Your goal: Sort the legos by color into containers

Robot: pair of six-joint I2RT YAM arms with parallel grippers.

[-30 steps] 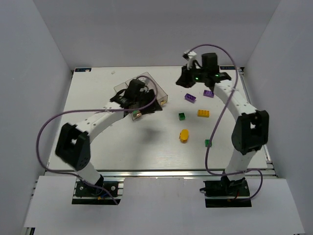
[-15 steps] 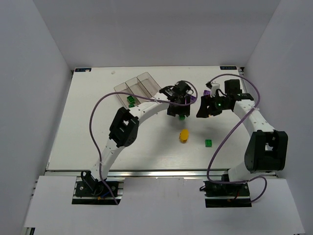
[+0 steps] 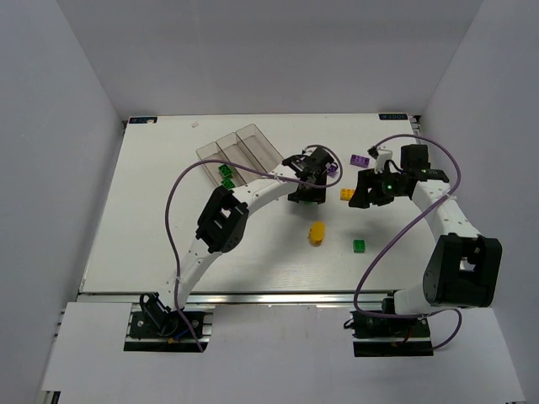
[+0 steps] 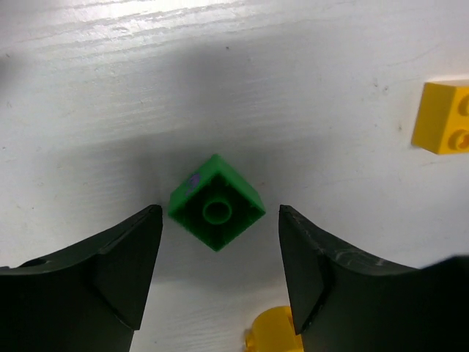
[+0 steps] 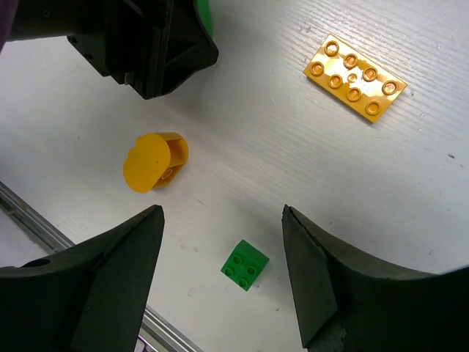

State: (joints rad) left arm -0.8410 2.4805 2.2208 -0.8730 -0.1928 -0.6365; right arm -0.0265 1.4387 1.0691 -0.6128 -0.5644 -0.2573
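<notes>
Black fingers point(image 4: 124, 264) of the left gripper point(image 4: 218, 220) spread apart, one on each side of a green brick point(image 4: 216, 202). Brick resting on the white table point(image 4: 293, 73), hollow side toward the camera, turned corner-on to the fingers. Narrow gaps on both sides, nothing grasped. Off to the right, a corner of the yellow-orange rectangular brick point(image 4: 443, 117). At the lower edge, part of the yellow-orange oval brick point(image 4: 271, 334).

Right gripper point(image 5: 221, 216) also spread wide, holding nothing, raised above the table. Nearest below it, a second green brick point(image 5: 245, 265), studs up. To the left, the yellow-orange oval brick lying on its side. Farther off, the yellow-orange rectangular brick, studs up. At upper left, the dark body of the left gripper.

Top view: both grippers near each other at mid-table, yellow-orange rectangular brick between them. One purple brick point(image 3: 360, 160) beyond the right gripper. Another purple piece point(image 3: 333, 171) just beside the left gripper, partly hidden. Smoky plastic bins point(image 3: 244, 143) at the far left-centre, well apart from the loose bricks. Two green bricks point(image 3: 226, 175) at their near end, compartment unclear.
</notes>
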